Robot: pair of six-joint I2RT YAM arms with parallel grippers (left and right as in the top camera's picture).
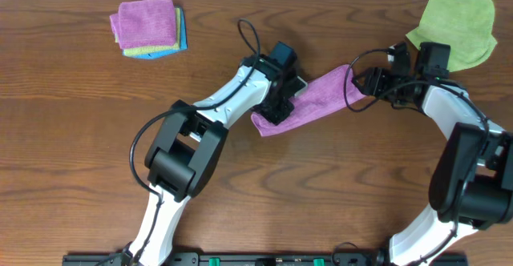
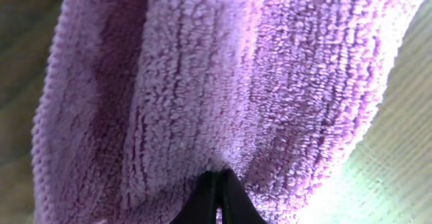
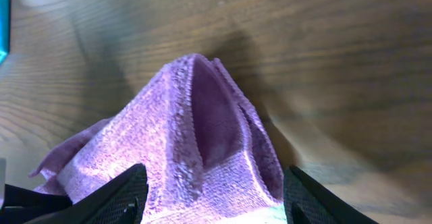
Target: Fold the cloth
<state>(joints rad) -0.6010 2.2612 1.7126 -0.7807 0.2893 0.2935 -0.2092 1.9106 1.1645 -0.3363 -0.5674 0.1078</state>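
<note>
The cloth (image 1: pixel 317 98) runs as a narrow doubled strip between my two claws, over the table (image 1: pixel 80 138). Left claw (image 2: pixel 217 183): clenched on the end beneath it. Right claw (image 1: pixel 362 83): fingers spread around the other end (no pinch that I can see). Step in hand, by my judgement: a further fold. The next move calls for matching the ends squarely. No tag, label or writing is readable.
</note>
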